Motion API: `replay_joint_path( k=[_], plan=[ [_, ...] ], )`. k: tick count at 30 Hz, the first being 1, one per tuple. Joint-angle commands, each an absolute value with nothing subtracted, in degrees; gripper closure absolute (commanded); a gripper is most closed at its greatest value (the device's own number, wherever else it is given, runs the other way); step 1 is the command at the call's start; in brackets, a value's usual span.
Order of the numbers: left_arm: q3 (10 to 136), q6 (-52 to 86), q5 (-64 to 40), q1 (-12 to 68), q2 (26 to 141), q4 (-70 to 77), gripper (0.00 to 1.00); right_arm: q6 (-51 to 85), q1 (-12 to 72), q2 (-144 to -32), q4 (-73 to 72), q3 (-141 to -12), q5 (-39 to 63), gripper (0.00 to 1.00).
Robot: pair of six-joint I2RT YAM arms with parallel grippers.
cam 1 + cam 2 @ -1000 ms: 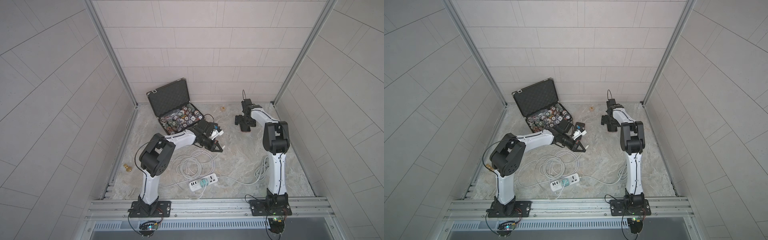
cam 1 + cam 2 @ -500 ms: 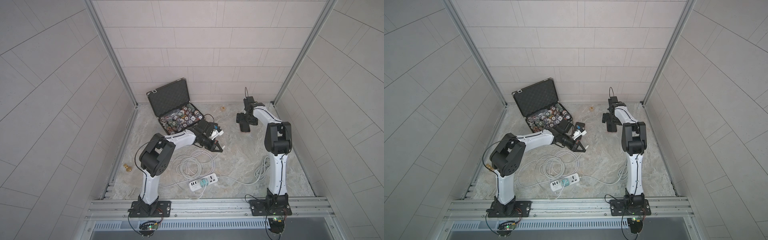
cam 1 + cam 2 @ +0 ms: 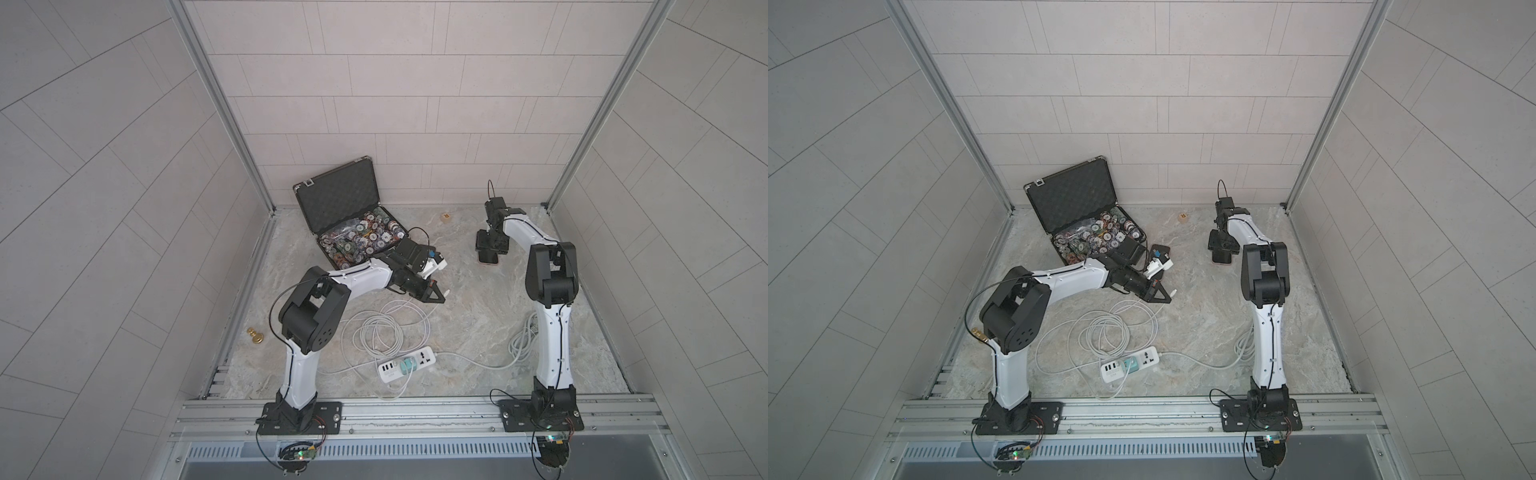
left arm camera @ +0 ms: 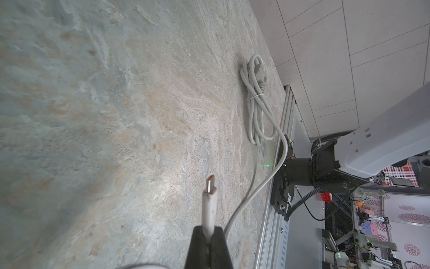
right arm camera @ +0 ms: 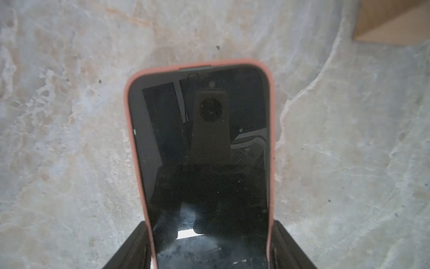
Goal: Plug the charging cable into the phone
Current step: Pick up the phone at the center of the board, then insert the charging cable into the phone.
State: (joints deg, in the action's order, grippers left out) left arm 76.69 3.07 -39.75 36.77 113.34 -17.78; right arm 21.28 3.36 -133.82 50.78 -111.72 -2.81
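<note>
On the worktop (image 5: pixel 69 139), the right end effector (image 5: pixel 209 224) straddles the phone (image 5: pixel 200 139), grip unclear, so it could slip; the left end effector (image 4: pixel 209 229) pinches the plug (image 4: pixel 210 200).

Phone (image 5: pixel 200 163) had a black screen and salmon-pink cover, cable (image 4: pixel 209 209) was white, table (image 3: pixel 478 316) was marbled grey-beige, case (image 3: pixel 336 199) was black, chips (image 3: pixel 361 240) were many-coloured.

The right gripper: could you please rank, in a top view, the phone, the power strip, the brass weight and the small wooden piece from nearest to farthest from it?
From the right gripper, in a top view:
1. phone, between its fingers.
2. small wooden piece, near the back wall.
3. power strip, front middle.
4. brass weight, by the left rail.
</note>
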Motion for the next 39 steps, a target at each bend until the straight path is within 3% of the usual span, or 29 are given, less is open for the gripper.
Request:
replay_joint_path(
  k=[1,19,30,39],
  plan=[
    [77.9,2.7,-36.3,37.0,112.8,-19.8,1.0,27.8,3.2,-131.0,50.0,-107.6,-0.5,0.43],
    [75.6,4.3,-30.5,37.3,111.8,-17.1,1.0,57.3,15.6,-96.7,18.9,-65.8,7.2,0.41],
    [74.8,4.9,-21.3,37.4,110.1,-17.1,1.0,71.7,22.7,-92.6,7.8,-60.6,1.5,0.41],
    [74.6,5.1,-17.0,37.7,109.8,-17.1,1.0,75.2,24.3,-93.4,6.1,-60.4,0.8,0.41]
  ],
)
